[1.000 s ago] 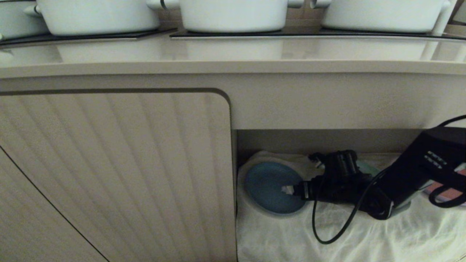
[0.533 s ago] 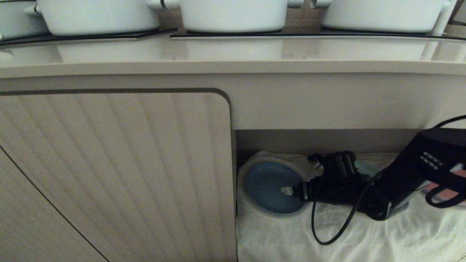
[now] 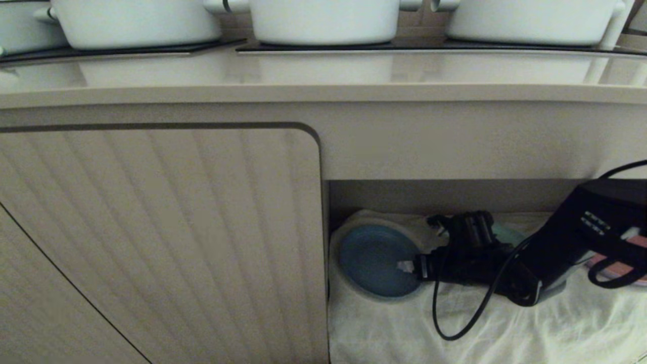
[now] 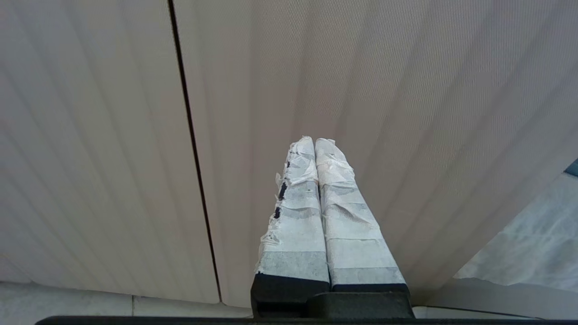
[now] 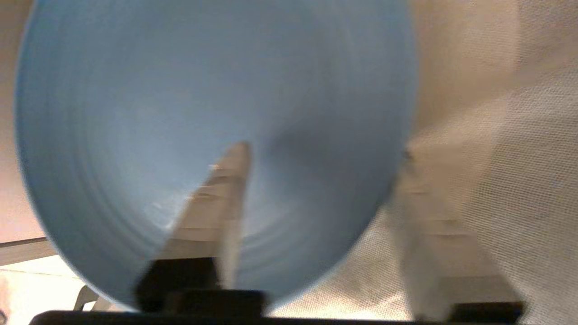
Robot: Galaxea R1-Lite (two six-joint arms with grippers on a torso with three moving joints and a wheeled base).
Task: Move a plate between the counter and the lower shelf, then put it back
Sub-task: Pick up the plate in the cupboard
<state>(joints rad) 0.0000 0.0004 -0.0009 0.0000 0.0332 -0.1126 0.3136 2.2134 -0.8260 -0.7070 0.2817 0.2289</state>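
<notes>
Plate lies on the lower shelf; we see our right hand straddling its rim, fingers parted, while our left hand hangs pinched together.

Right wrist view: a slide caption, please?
Right pincer straddling the light-blue plate's rim above the shelf's white cloth.

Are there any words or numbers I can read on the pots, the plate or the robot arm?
None can be read.
white pots: plain.
plate: plain blue.
right arm: small pale marks on its black casing, too small to read.
cupboard door: only ridges.
</notes>
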